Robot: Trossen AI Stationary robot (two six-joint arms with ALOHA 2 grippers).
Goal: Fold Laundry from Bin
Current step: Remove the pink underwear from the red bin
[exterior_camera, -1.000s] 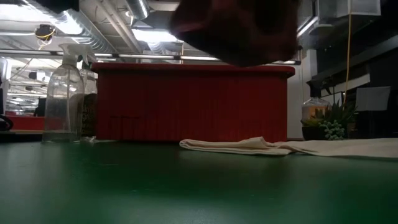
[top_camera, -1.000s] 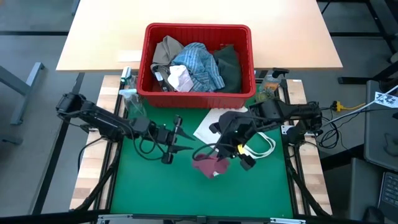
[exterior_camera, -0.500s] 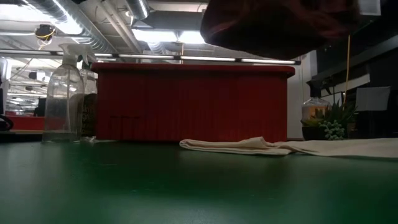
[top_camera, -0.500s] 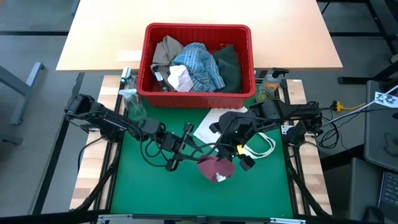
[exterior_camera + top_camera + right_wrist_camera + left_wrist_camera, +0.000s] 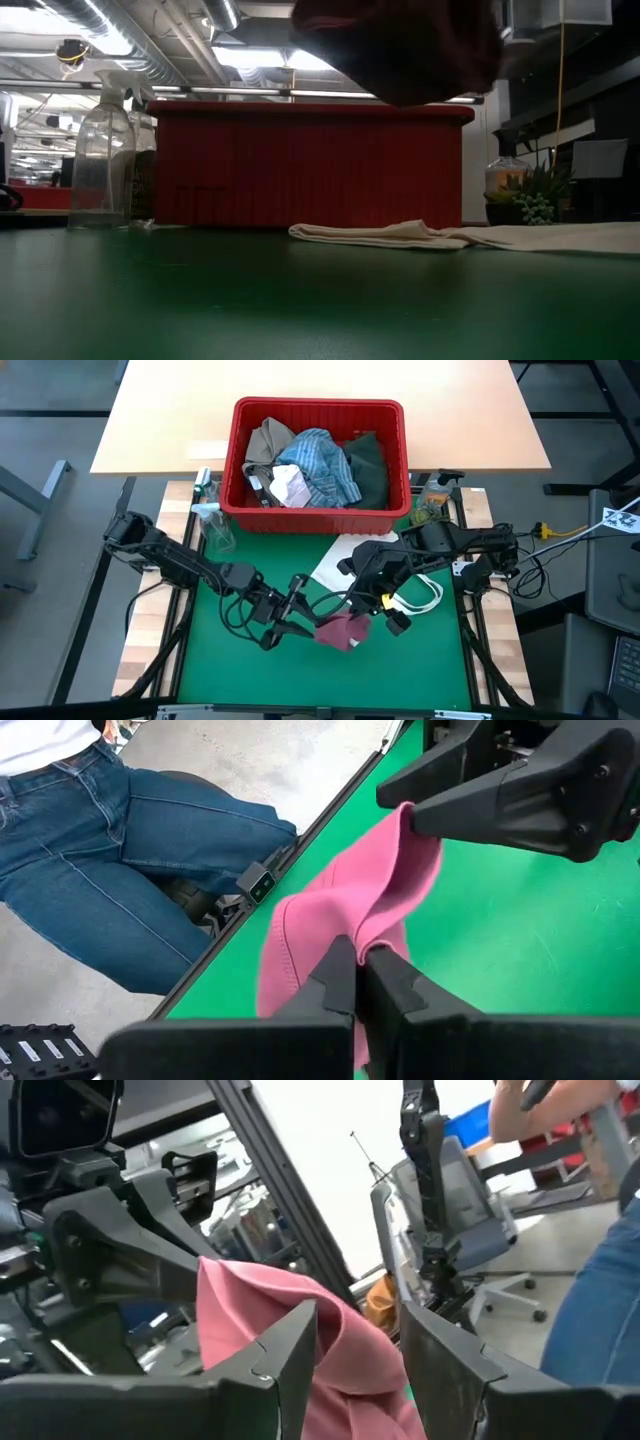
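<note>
A small maroon cloth [image 5: 343,631] hangs above the green mat [image 5: 230,670], low and centre in the overhead frame, pinched at one edge by the right gripper [image 5: 357,982], its fingers pressed together on the fabric. The left gripper [image 5: 352,1350], fingers spread, straddles the cloth's opposite corner. At upper centre, the red bin [image 5: 320,510] holds the remaining laundry [image 5: 315,465]; a white tote bag [image 5: 420,235] lies just before it.

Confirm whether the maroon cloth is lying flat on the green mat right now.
No, the maroon cloth hangs above the green mat, pinched between the right gripper's shut fingers.
</note>
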